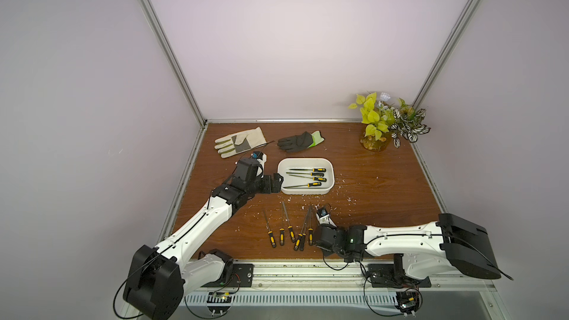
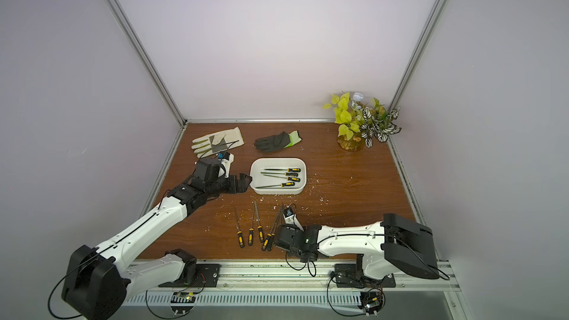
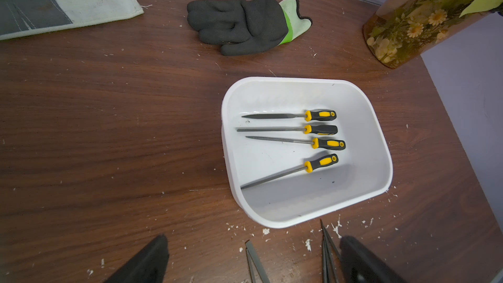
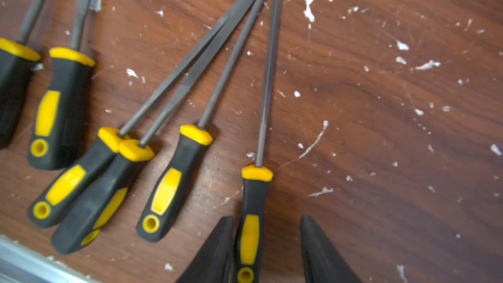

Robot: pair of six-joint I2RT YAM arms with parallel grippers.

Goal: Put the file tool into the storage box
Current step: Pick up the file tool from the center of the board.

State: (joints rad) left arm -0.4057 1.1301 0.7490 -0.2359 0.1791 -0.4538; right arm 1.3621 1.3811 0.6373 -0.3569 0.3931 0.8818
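The storage box [image 1: 305, 161] [image 3: 226, 104] is a shallow white tub at mid-table, and several yellow-and-black file tools [image 1: 308, 177] lie inside it. More file tools [image 1: 281, 235] lie in a row near the front edge. My right gripper [image 4: 266, 216] is low over the rightmost file tool [image 4: 254, 194] [image 1: 310, 235], its jaws astride the handle. One finger [image 4: 217, 246] is against the handle and the other [image 4: 318, 249] stands apart from it. My left gripper [image 3: 253, 265] [image 1: 275, 183] is open and empty, just left of the box.
A white work glove [image 1: 240, 146] and a black glove [image 1: 300, 141] lie at the back. A potted plant in an amber vase [image 1: 377, 141] stands at the back right. White flecks litter the wooden table [image 1: 369, 186]. A metal rail [image 4: 27, 262] runs along the front edge.
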